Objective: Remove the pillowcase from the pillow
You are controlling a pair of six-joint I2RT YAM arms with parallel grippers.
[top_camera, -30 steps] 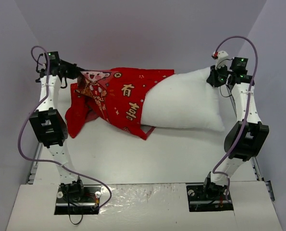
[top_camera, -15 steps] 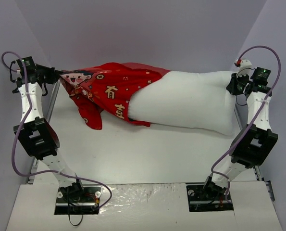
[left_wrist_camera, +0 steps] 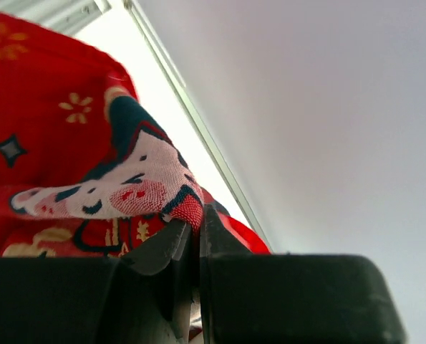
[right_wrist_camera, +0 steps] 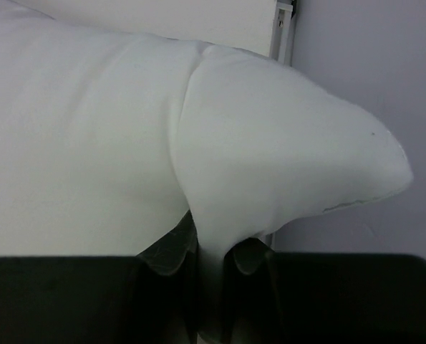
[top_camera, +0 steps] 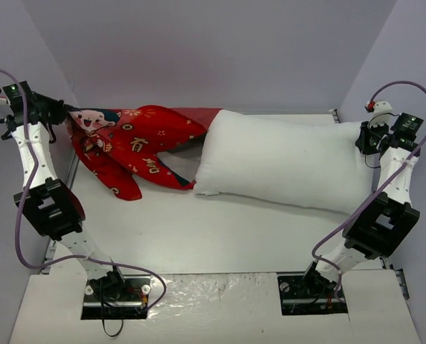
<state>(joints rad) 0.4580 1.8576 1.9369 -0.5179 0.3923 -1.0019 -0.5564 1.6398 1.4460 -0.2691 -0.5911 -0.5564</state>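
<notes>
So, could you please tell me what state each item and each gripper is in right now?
pillowcase: mostly off, drawn out to the left, its open end just around the pillow's left end.
pillow: almost entirely bare, held by its right corner.
left gripper: shut on a corner of the pillowcase.
right gripper: shut on the pillow's right corner.

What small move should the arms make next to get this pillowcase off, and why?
Probably draw the left gripper a bit farther from the pillow while the right gripper holds its corner: the pillowcase overlaps only the pillow's left end.
</notes>
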